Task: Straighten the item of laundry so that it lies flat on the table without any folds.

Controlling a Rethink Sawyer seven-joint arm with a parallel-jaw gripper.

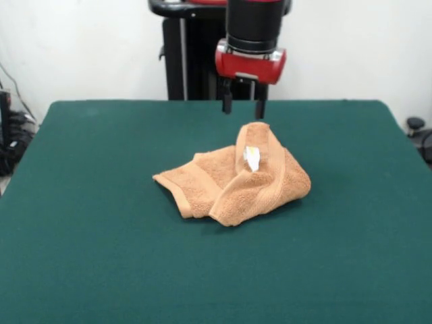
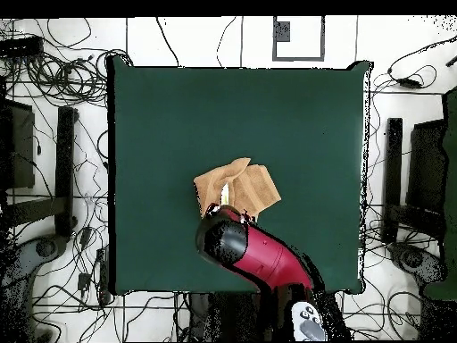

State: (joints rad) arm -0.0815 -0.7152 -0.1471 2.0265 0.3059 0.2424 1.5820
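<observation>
The jaws hang apart and empty, their two dark fingers just above the towel's highest fold, not touching it as far as I can see. Right under them the towel rises into a narrow ridge with its white care tag showing on the near slope. From there the cloth slumps outward in thick doubled layers, one folded corner pointing towards the front and another flap lying lower beside it.

So the job looks barely begun: nothing is spread out, several folds overlap, and the raised ridge would need to be pulled out before any of it lies flat.

Room is no trouble. The towel sits around the middle of the green worktop, and from overhead the towel is well apart from every edge of the worktop, with bare felt on all sides to drag a corner into. The arm covers the towel's side nearest the base, so that part is hidden.
</observation>
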